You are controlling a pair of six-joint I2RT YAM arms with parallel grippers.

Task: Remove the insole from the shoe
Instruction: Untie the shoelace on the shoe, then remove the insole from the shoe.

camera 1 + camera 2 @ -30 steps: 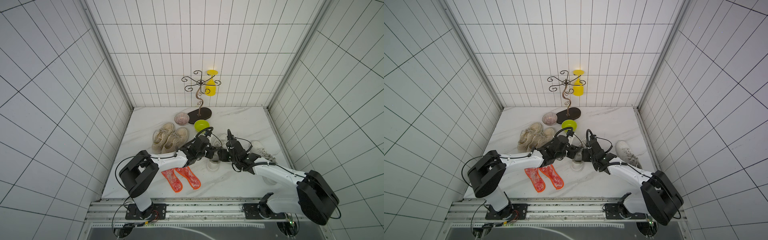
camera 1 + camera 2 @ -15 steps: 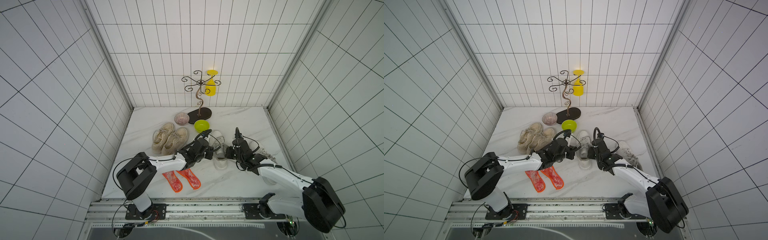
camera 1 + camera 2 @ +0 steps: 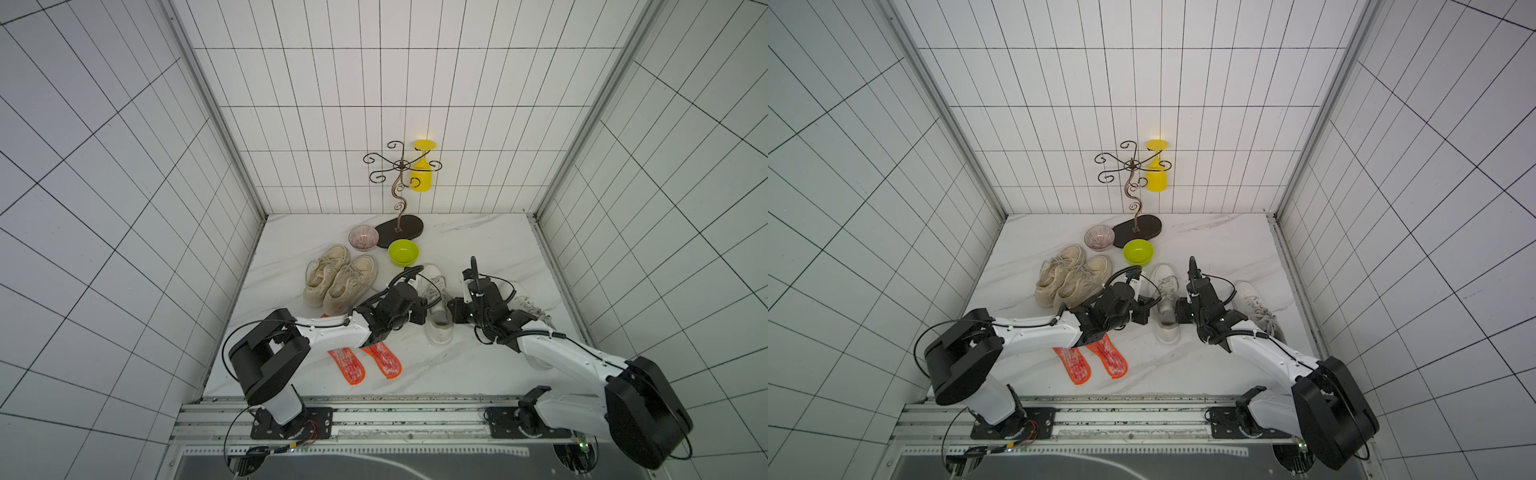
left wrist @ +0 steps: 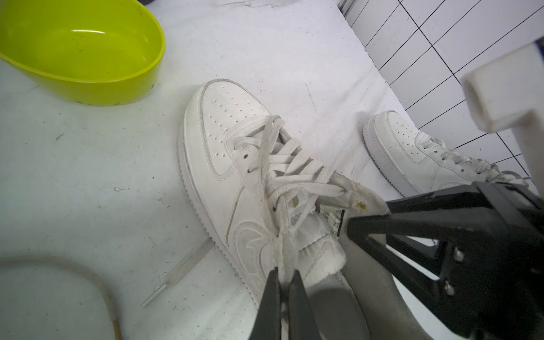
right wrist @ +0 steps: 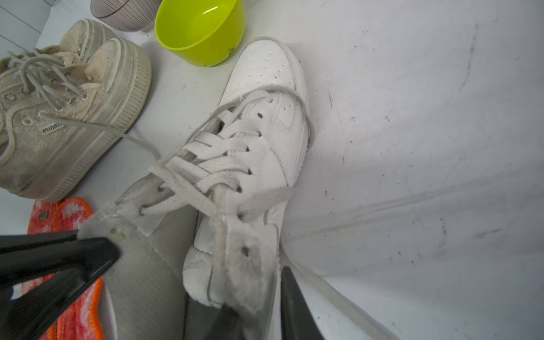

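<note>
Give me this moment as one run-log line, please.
left gripper: shut on white shoe collar | right gripper: shut on opposite collar | insole: inside shoe

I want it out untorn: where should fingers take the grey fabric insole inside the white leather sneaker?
Likely the heel end of the grey fabric insole, from above through the collar of the white leather sneaker: only that end lies exposed; laces cover the forefoot.

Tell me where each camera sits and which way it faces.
Top views: high over the front rail, looking down on the table; left arm and right arm show.
Left wrist: on the left arm, facing the white shoe; left hand and right hand show.
Right wrist: on the right arm, facing that shoe's other side; both hands show.
Shared: all views hold the white shoe and green bowl.
</note>
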